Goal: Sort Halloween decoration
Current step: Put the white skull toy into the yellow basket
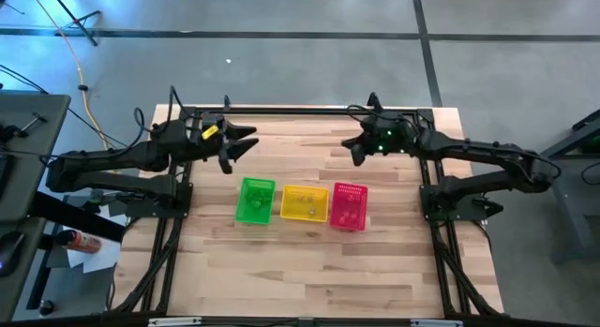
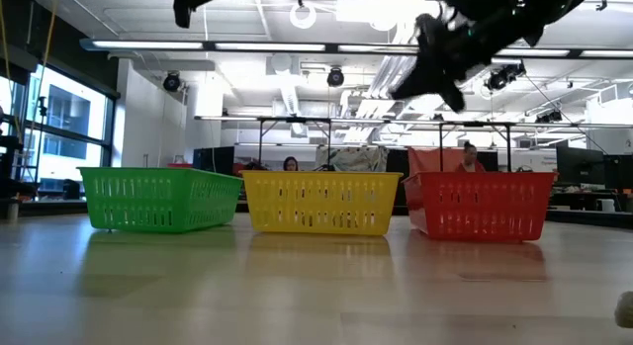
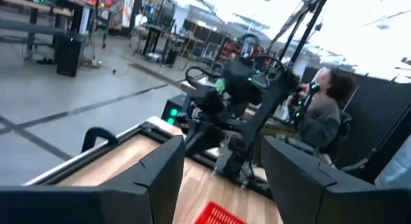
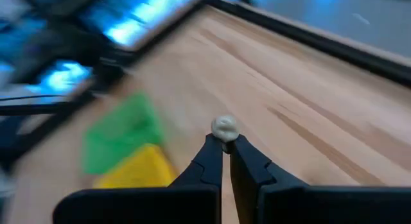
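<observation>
Pinched at the very tips of the right gripper (image 4: 226, 149), raised over the table's far right part, is a pale trinket (image 4: 225, 128), and a hold that slight could let the round piece slip and roll across the bare wood table (image 1: 309, 261) before reaching the green basket (image 1: 255, 200), yellow basket (image 1: 305, 203) or pink basket (image 1: 349, 205), which hold other trinkets. Spread and empty, the left gripper (image 1: 246, 145) waits at far left; people sit among desks in the bright workshop behind

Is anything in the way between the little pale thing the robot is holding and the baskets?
Nothing visible is. The right gripper pinches the pale trinket above bare table, behind the green basket, yellow basket and pink basket. The open left gripper hangs off to the side.
</observation>
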Robot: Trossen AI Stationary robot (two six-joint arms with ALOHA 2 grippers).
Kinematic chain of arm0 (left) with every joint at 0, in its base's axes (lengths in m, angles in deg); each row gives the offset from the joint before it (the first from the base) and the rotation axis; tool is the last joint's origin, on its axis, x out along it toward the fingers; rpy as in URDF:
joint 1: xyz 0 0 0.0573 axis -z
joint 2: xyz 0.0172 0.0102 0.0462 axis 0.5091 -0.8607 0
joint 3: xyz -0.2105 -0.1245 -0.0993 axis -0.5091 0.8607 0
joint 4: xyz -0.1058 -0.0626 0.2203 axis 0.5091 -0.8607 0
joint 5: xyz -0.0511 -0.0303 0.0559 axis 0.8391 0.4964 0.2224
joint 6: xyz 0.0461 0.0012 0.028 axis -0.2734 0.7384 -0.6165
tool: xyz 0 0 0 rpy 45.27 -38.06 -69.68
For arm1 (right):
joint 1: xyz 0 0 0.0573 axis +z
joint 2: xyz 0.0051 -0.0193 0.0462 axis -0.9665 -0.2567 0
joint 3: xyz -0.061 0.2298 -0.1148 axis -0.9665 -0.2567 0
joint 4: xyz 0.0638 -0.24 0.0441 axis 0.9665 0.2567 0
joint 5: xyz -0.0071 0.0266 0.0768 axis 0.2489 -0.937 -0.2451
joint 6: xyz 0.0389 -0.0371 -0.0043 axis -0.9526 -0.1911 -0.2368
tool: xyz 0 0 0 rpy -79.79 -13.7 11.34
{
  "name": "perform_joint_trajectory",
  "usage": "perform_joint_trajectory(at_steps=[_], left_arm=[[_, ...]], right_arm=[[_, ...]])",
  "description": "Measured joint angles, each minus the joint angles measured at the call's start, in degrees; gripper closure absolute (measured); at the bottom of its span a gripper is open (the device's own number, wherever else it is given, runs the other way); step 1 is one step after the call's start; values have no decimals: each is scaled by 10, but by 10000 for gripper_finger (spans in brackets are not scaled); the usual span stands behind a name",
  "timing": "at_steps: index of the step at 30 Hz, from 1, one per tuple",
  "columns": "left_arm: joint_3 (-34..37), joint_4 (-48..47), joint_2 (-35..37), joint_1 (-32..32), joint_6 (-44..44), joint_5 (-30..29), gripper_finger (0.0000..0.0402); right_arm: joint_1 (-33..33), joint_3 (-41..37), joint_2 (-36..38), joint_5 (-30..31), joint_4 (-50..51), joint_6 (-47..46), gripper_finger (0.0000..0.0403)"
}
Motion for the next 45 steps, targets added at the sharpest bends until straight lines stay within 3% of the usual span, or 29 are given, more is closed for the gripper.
perform_joint_trajectory(at_steps=[7, 19, 29, 38, 45], left_arm=[[0, 36, 0, 0, 4, 11, 204], [0, 37, -1, 0, 5, 10, 204], [0, 37, -1, 0, 5, 7, 204], [0, 37, -1, 0, 5, 6, 204], [0, 36, -1, 0, 6, 6, 204]], right_arm=[[101, 1, -1, -21, -156, 32, 400], [192, 20, -18, 15, -156, 35, 400], [238, 146, -199, 10, -8, 141, 400], [236, 163, -351, 9, -1, 150, 400], [236, 163, -392, 11, -2, 113, 391]])
